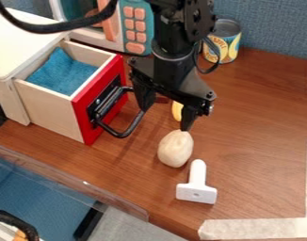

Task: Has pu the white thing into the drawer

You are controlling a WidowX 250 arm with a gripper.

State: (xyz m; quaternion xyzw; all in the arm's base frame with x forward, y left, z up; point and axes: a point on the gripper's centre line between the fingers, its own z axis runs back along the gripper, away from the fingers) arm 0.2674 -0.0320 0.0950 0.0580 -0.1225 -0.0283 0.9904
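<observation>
Tape nearest; white T-shape on worktop, not in drawer

Nearest the cam: a pale tape strip [260,228] along the worktop's [256,141] near edge, meeting another strip that runs up the R side of the view. Just past it, the white T-shape [196,192] lies on the worktop, crosspiece toward the cam, stem pointing away. Near the stem's end sits a rounded beige lump [175,148].

Tool [165,115] hangs above the worktop, fingers spread wide, nothing seen in its hold. One fingertip is right by the lump's top; can't tell if they touch. The other finger is nr the drawer handle [121,134]; contact unclear. A yellow thing [177,111] shows btwn the fingers, partly hidden, on the worktop beyond the lump.

Drawer [52,110] is pulled out of its pale wooden box [20,44], w/ a red front, black handle and blue cloth [63,73] inside. Behind: toy microwave [136,28] w/ orange buttons, plus a can [226,40] w/ a yellow & blue label, far side of the arm. Lower L: a clear plastic edge [68,176] runs at a slant.
</observation>
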